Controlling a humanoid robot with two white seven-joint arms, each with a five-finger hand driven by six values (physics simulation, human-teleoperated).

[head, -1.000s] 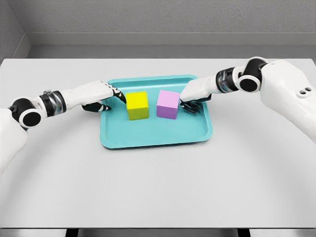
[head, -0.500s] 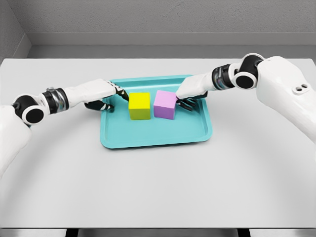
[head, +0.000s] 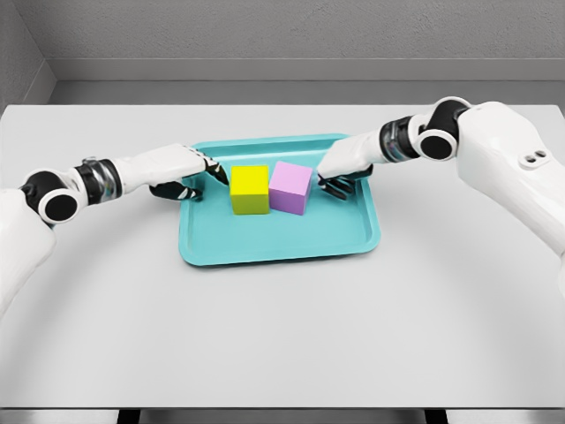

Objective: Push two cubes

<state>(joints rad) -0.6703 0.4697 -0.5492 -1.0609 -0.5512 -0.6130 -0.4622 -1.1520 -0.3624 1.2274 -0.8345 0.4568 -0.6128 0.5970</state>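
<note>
A pale grey table (head: 282, 327) fills the view, with a grey wall and a darker strip of floor behind it. On it sits a teal tray (head: 274, 243) holding a yellow cube (head: 250, 189) and a purple cube (head: 290, 187), now side by side and touching or nearly so near the tray's back half. The left robot hand (head: 196, 172) holds nothing, its dark fingertips pointing at the yellow cube's left side; the right robot hand (head: 340, 177), fingers loosely curled and empty, sits just beside the purple cube's right face. Since a second ago the cubes have closed the gap between them, both hands having moved inward
</note>
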